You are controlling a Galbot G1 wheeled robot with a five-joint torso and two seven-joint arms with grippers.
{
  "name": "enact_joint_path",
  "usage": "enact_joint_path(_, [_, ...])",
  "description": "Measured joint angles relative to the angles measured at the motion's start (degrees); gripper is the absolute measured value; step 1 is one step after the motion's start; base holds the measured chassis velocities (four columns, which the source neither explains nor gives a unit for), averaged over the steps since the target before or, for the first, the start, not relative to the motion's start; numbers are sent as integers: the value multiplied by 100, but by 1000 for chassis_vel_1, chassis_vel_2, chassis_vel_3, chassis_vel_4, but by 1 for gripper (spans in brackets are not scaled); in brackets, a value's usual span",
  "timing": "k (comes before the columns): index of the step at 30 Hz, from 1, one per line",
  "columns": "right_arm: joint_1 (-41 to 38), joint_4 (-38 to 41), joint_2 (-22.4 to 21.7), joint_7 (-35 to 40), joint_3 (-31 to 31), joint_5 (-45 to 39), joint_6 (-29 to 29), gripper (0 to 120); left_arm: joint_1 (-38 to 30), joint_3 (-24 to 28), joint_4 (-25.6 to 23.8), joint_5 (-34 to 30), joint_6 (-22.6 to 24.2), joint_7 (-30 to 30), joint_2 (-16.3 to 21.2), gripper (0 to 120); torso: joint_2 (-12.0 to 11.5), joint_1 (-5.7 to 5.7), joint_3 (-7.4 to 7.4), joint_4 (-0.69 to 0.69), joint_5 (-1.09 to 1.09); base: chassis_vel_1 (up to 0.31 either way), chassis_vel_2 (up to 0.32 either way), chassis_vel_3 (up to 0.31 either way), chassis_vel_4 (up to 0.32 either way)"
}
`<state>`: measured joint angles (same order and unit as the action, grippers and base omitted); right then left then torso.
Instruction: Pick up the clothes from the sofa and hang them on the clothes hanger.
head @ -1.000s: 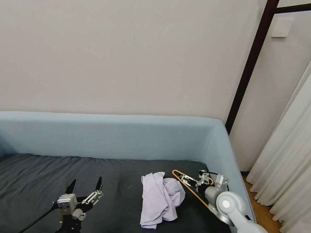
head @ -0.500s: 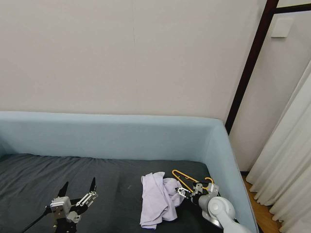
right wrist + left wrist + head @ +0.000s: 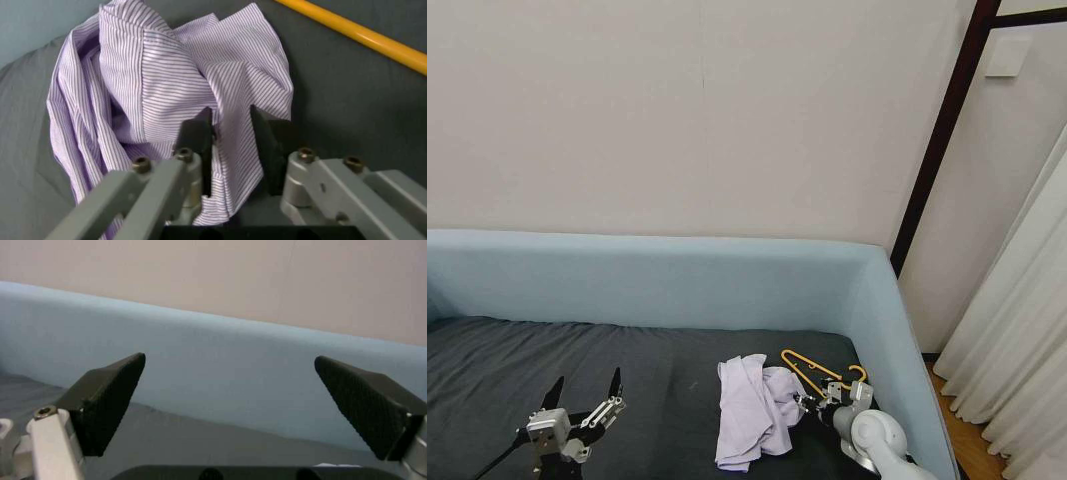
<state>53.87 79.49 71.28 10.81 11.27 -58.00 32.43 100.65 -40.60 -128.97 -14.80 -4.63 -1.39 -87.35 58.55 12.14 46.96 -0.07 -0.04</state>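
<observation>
1. Right pincer point(image 3: 230, 137): clenched to a narrow gap, with a fold of the striped shirt point(image 3: 153, 75) between its fingers. I read this as a grasp on the shirt's near edge, on the side nearest the hanger point(image 3: 360, 35).
2. Change over the last second: this pincer has left the hanger and dropped to the shirt's edge. The yellow hanger bar and its hook are now uncovered. The shirt itself has not shifted.
3. Meaning for the task: I judge the pick-up step as just begun. The shirt is gripped but not lifted, and it lies crumpled on the dark seat point(image 3: 507, 360) of the sofa point(image 3: 677, 280), toward its right end. The hanger lies flat just beside it, against the sofa's right arm. Nothing is hung yet.
4. Right arm pose: low over the seat and reaching forward, wrist pointing at the shirt from the hanger side.
5. Left pincer point(image 3: 585, 382): released, fingers spread wide and holding nothing. It has shifted slightly and hovers over bare seat, well apart from the shirt and facing the backrest.
</observation>
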Motion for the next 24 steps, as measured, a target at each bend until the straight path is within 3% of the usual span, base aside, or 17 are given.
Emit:
enact_joint_path(7, [75, 123, -25, -131, 17, 123, -32, 0, -55, 62, 63, 4, -2, -8, -11, 100, 0, 0, 0, 0, 1, 0, 0, 0, 0])
enact_joint_path(17, [144, 207, -46, -216, 60, 243, -362, 0, -93, 86, 83, -12, -2, -52, 35, 100, 0, 0, 0, 0, 1, 0, 0, 0, 0])
enact_joint_path(24, [455, 1463, -472, -325, 261, -446, -1076, 0, -147, 141, 100, -27, -2, -98, 30, 100, 0, 0, 0, -1, 1, 0, 0, 0, 0])
